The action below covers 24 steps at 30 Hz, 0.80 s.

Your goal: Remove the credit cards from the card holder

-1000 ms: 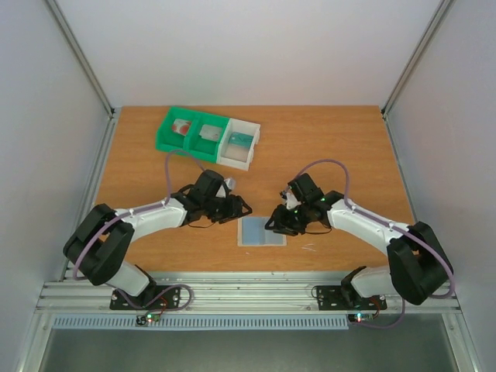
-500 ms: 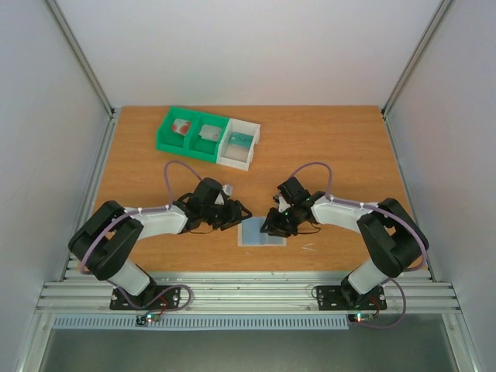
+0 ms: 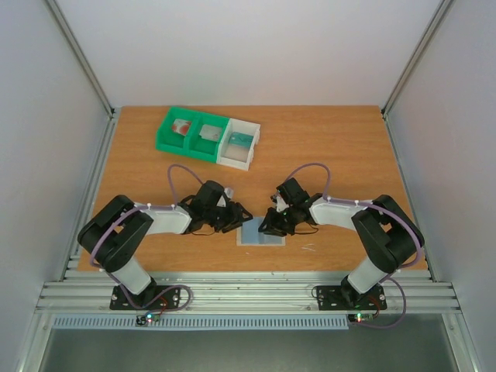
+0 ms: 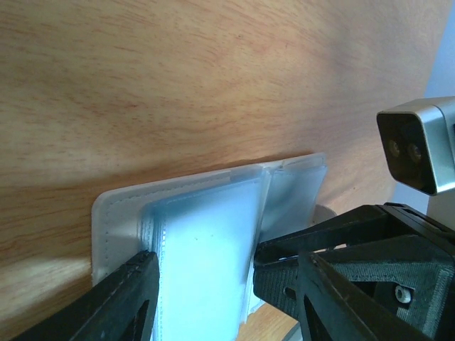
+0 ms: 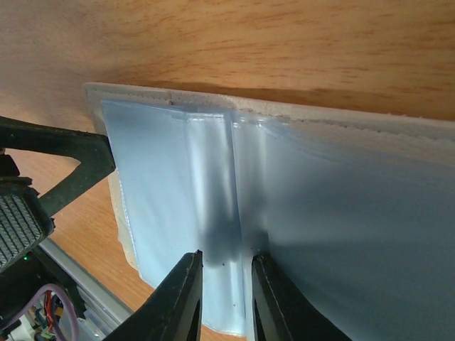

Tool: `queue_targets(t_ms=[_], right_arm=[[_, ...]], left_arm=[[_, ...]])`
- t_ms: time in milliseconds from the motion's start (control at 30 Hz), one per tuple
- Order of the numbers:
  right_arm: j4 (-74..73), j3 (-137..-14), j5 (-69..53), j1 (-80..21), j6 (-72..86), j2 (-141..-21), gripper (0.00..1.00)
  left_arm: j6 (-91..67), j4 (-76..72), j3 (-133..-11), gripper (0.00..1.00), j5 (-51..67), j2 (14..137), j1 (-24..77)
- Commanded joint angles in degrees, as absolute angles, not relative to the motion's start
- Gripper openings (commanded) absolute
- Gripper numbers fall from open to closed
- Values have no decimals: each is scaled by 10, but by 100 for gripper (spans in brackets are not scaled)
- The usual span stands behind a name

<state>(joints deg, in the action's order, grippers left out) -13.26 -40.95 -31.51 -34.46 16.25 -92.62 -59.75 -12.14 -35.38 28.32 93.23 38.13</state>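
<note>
End effector of left arm (image 4: pixel 205 275) spread wide, low over one panel of card holder (image 4: pixel 206 213); right end effector (image 5: pixel 226 268) barely open, astride middle fold. Wooden worktop (image 4: pixel 178 71) showing beyond stitched far edge.

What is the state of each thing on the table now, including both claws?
card holder, lying flat and opened out, both panels facing up.
left claw, open, low over one panel of the holder.
right claw, open only narrowly, tips at the holder's middle fold.
compartment tray, resting at the far left of the table, something small in each of its three compartments.
</note>
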Motion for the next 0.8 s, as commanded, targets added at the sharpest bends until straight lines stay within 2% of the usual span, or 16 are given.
queue_targets(t_ms=[0, 400, 767], right_arm=[[-134, -397, -289, -348, 159, -949, 22], [-129, -395, -276, -348, 164, -974, 13], [-134, -398, -276, -348, 163, -972, 13]], left_arm=[[-605, -163, -345, 53, 279, 947, 385], [-649, -220, -303, 54, 274, 911, 387], [-621, -182, -323, 54, 271, 930, 386]])
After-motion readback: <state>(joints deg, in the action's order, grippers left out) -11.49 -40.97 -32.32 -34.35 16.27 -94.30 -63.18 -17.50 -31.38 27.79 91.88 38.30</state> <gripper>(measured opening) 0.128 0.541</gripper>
